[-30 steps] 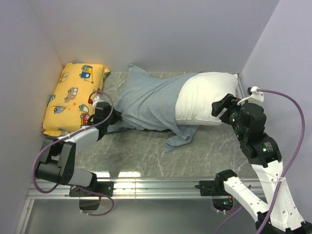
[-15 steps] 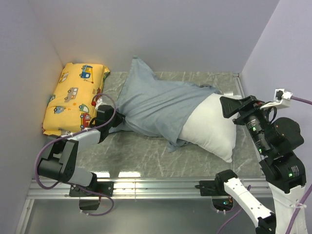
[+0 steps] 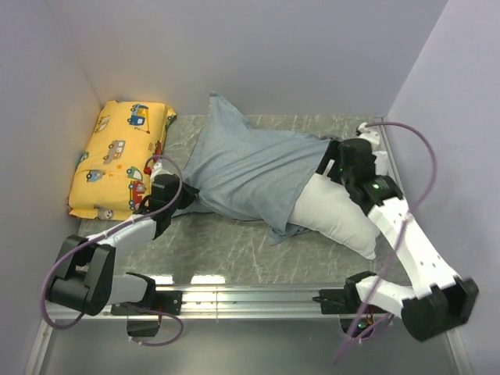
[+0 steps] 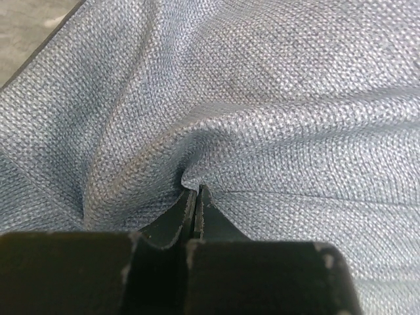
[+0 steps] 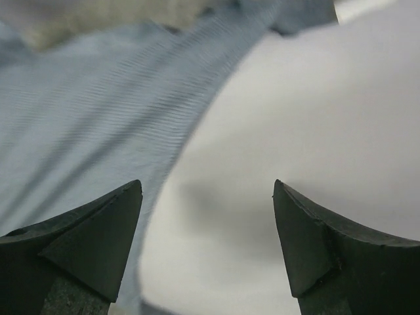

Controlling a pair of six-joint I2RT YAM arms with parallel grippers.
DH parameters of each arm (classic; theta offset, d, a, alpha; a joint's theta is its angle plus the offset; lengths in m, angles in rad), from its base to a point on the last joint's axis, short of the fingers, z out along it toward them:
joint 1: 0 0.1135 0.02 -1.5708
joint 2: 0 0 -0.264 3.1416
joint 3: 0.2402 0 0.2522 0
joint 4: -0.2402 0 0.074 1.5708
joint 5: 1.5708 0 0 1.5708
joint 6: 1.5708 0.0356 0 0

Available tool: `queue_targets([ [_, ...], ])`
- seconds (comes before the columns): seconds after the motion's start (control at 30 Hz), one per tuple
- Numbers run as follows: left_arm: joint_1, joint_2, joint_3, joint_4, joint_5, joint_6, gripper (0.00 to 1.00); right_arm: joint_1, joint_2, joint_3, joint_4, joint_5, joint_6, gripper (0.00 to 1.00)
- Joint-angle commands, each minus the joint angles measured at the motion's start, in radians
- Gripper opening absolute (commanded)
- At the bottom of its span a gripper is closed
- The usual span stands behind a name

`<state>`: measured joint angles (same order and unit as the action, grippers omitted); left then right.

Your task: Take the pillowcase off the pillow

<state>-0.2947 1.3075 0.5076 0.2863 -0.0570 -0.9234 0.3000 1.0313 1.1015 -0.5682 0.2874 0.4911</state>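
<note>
The left tool [image 4: 197, 197] was clenched on a bunched fold of the pillowcase [image 3: 250, 168], which spread ahead of it. The right tool [image 5: 207, 187] gaped, released, with the pillow [image 3: 336, 215] just beyond its tips. Roughly half the pillow lay bare; the other half still needed pulling out.

Pale lilac walls [image 3: 273, 55], 3 sides; grey marbled tabletop [image 3: 234, 242], alu rail [image 3: 242, 295] nr front

From above and behind, the top camera looks down on the whole pillowcase [image 3: 250, 168] from well back. The left wrist camera faces its left end, almost touching; the right wrist camera looks closely at its open right edge. The top view shares both spots.
</note>
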Motion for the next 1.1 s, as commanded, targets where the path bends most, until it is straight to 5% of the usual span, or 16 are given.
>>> queue_targets([
  [0.0,-0.011,-0.057,-0.02,-0.082,-0.012,0.035,0.0,-0.007,0.062,-0.029,0.047,0.166,-0.003,0.88],
  [0.43,-0.012,-0.114,-0.034,-0.11,-0.014,0.04,0.01,-0.222,-0.036,-0.293,0.263,-0.117,0.03,0.93],
  [0.7,-0.018,-0.149,-0.015,-0.148,0.009,0.057,0.0,-0.259,0.182,-0.273,0.359,-0.284,0.032,0.92],
  [0.77,-0.023,-0.178,0.009,-0.179,0.006,0.075,0.01,-0.259,0.259,-0.288,0.431,-0.346,0.049,0.72],
  [0.8,-0.023,-0.192,0.044,-0.212,0.002,0.083,0.03,-0.257,0.275,-0.322,0.456,-0.355,0.056,0.32],
  [0.83,-0.023,-0.214,0.067,-0.237,-0.003,0.093,0.06,-0.259,0.288,-0.342,0.5,-0.353,0.072,0.06],
  [0.87,-0.023,-0.224,0.094,-0.26,-0.009,0.112,0.11,-0.259,0.306,-0.362,0.519,-0.349,0.078,0.0],
  [1.07,-0.035,-0.26,0.299,-0.335,-0.052,0.132,0.52,-0.213,0.265,-0.459,0.59,-0.292,0.093,0.0],
])
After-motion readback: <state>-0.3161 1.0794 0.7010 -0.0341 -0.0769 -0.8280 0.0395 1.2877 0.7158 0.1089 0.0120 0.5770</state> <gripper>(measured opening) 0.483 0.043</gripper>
